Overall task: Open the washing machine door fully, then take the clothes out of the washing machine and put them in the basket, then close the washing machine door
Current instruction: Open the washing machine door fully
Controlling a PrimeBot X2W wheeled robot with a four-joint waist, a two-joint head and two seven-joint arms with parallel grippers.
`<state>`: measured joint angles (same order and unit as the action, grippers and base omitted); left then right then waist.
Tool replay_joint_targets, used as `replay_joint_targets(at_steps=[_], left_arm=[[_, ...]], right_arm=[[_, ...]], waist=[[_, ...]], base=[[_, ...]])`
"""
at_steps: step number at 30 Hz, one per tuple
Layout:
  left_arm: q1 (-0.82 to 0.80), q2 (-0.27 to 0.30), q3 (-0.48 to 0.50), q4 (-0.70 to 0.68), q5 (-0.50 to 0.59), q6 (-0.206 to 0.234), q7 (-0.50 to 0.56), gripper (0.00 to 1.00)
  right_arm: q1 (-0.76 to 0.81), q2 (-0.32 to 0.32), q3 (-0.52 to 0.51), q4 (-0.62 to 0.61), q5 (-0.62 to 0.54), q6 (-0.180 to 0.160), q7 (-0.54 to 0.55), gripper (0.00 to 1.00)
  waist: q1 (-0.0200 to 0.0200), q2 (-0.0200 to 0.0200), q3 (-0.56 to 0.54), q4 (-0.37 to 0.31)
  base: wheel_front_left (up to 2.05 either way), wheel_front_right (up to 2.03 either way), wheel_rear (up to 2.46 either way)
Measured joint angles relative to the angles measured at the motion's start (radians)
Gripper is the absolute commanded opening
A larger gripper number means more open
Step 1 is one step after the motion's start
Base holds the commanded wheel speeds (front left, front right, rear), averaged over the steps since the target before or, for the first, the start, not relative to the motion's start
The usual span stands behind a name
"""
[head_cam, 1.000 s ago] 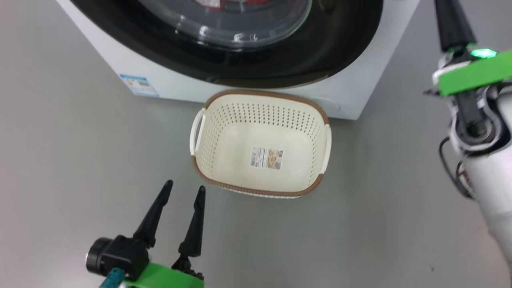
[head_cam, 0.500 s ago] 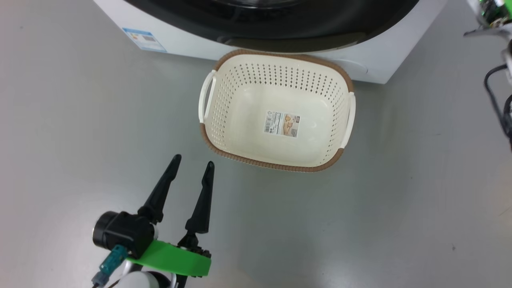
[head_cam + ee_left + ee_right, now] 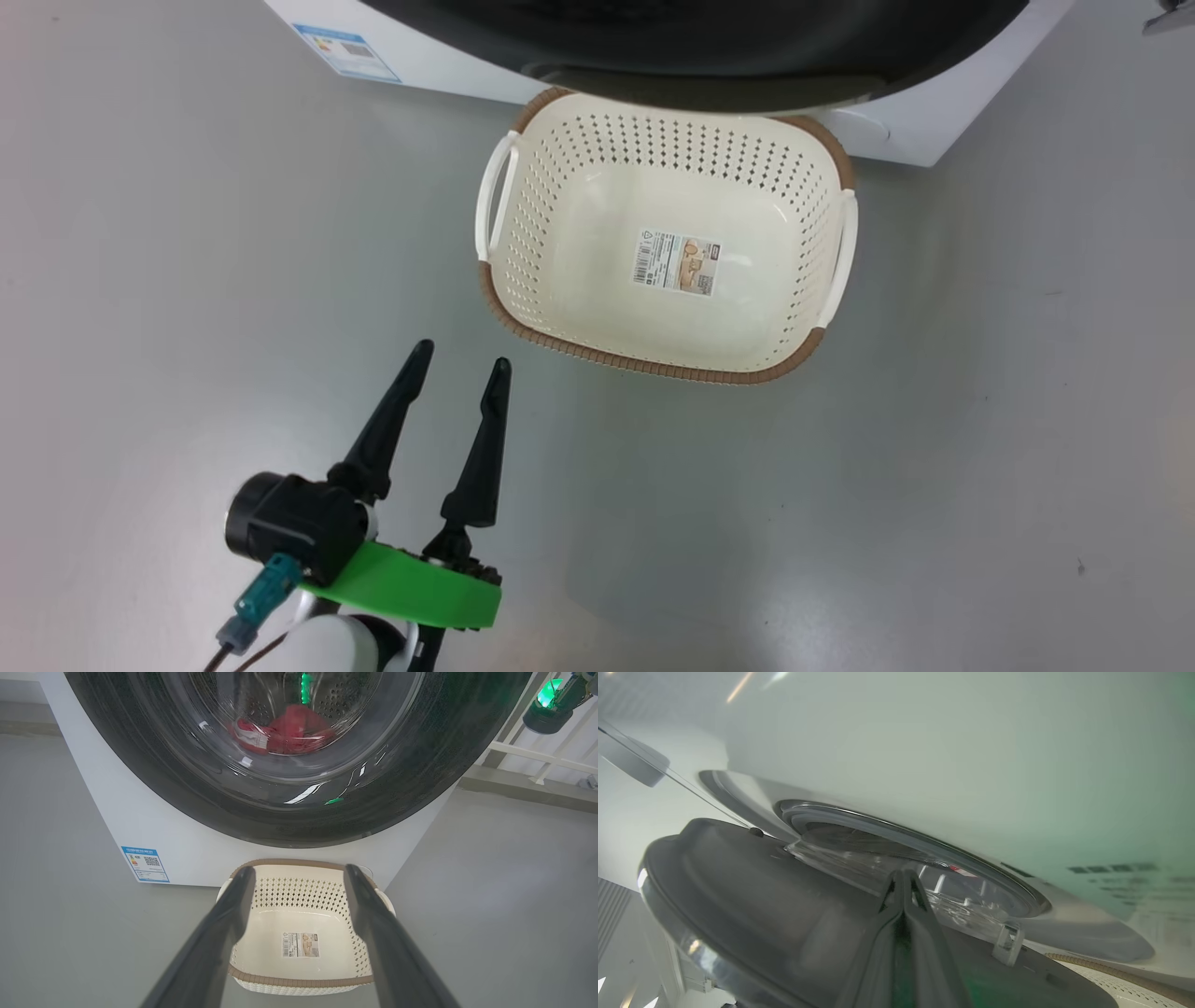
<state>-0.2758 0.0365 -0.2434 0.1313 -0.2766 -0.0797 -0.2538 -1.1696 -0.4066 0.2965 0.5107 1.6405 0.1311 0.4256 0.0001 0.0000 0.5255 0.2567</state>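
Because the right gripper [image 3: 903, 877] is closed on nothing, tips at the inner face of the ajar round black-rimmed glass door [image 3: 738, 891], it should push along the hinge arc without slipping. The left gripper [image 3: 461, 355] hangs spread and empty near the cream perforated plastic basket [image 3: 653, 366].

Left gripper [image 3: 462, 355] reaches forward and low, jaws spread wide and empty. Right gripper [image 3: 903, 879] has its jaws pressed together, seemingly gripping nothing.
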Motion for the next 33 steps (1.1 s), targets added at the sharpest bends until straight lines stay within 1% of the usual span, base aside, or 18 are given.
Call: replay_joint_targets(at_steps=[3, 9, 21, 33], left_arm=[[0.0, -0.001, 0.0, 0.001, -0.005, 0.001, 0.0, 1.0], [0.0, -0.001, 0.004, 0.001, -0.005, 0.001, 0.0, 1.0], [0.011, -0.001, 0.019, 0.002, 0.004, 0.001, 0.0, 1.0], [0.032, -0.001, 0.026, 0.0, 0.012, 0.001, 0.0, 1.0]], right_arm=[[0.008, -0.003, 0.009, -0.001, 0.001, -0.008, 0.031, 0.0], [0.066, -0.001, 0.007, -0.038, 0.001, -0.008, 0.061, 0.0], [0.187, 0.04, 0.018, -0.108, 0.004, -0.008, 0.125, 0.0], [0.274, 0.068, 0.022, -0.173, 0.033, -0.008, 0.209, 0.0]], waist=[[0.0, 0.0, -0.014, -0.003], [-0.0001, 0.0, -0.039, -0.011], [0.0, 0.0, -0.085, -0.043], [0.0, 0.0, -0.111, -0.053]], base=[[0.0, 0.0, 0.0], [0.0, 0.0, 0.0], [0.0, 0.0, 0.0], [0.0, 0.0, 0.0]])
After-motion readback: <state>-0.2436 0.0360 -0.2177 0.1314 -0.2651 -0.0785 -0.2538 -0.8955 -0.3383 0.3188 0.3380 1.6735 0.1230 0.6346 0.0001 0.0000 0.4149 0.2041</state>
